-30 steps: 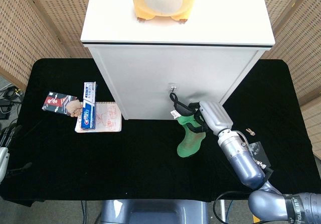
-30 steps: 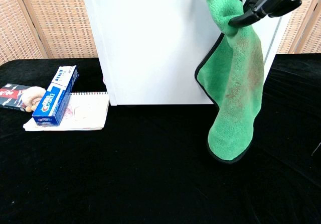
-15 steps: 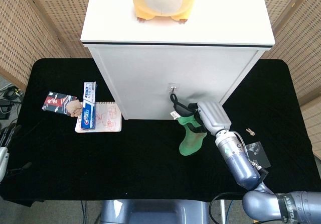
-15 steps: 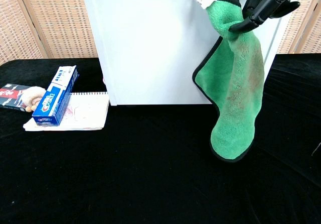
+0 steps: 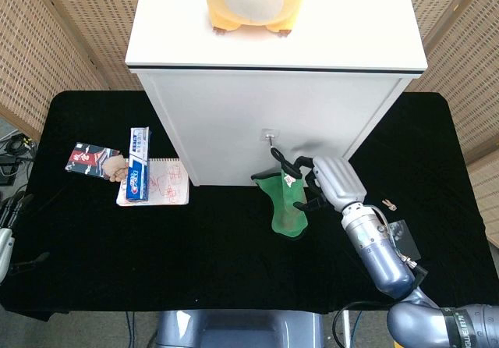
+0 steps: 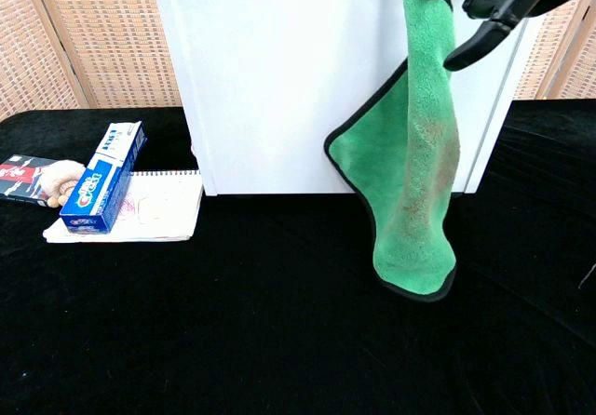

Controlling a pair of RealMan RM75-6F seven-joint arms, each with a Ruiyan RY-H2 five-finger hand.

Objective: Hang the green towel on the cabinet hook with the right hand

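Note:
The green towel (image 5: 285, 202) with its black trim hangs down the white cabinet's front (image 5: 234, 129). Its black loop runs up to the small metal hook (image 5: 269, 137). In the chest view the towel (image 6: 414, 182) drops straight, and its top is cut off by the frame. My right hand (image 5: 316, 182) is just right of the towel's top, with the thumb opened away but a dark finger still at the cloth's top edge. Only a sliver of my left hand (image 5: 8, 235) shows at the table's left edge, too little to read its fingers.
A blue toothpaste box (image 5: 138, 163) lies on a spiral notepad (image 5: 160, 184) left of the cabinet, beside a small dark packet (image 5: 90, 159). A yellow plush toy (image 5: 248, 1) sits on the cabinet top. A small black card (image 5: 399, 235) and a clip lie at the right.
The towel has swung left toward the cabinet and now hangs straight from its loop. The right hand's thumb has opened away, but a finger is still at the cloth's top edge.

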